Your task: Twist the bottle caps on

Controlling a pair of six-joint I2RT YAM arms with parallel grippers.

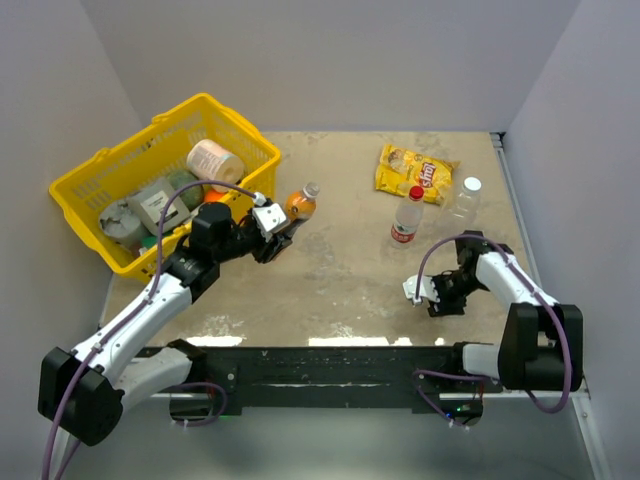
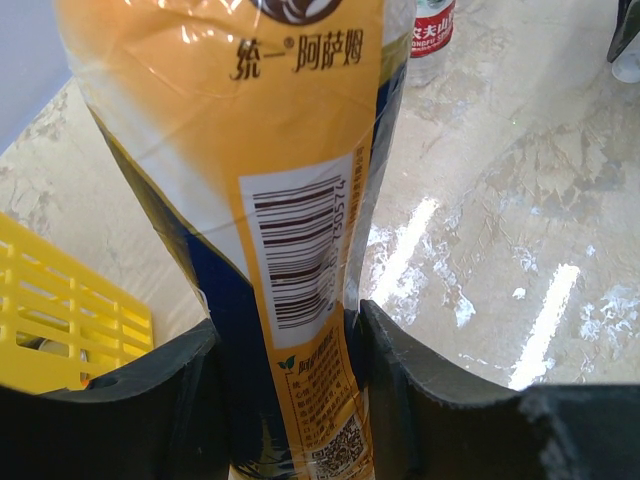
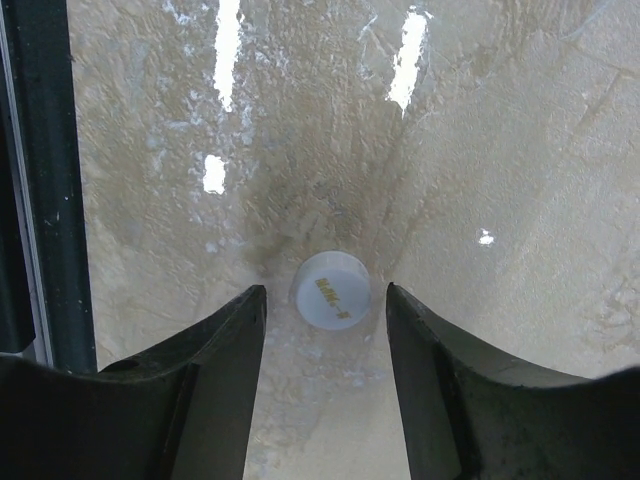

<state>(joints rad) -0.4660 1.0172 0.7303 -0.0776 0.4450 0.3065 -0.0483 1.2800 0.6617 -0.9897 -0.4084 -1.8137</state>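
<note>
Near right: right gripper [image 3: 325, 300] low over the table [image 1: 340, 270], fingers parted, white cap [image 3: 331, 290] lying flat between them with a gap on each side.
Mid left: left gripper [image 2: 285, 340] clamped on orange bottle [image 2: 230, 150], just beside yellow basket [image 1: 90, 170].
Far right: red cap [image 1: 416, 192] on a standing bottle; second white cap [image 1: 471, 184] on a clear bottle.

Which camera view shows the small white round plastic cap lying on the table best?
Right wrist view: the small white round plastic cap lies close, between the right gripper's open fingers. In the top and left wrist views I cannot make it out.
</note>
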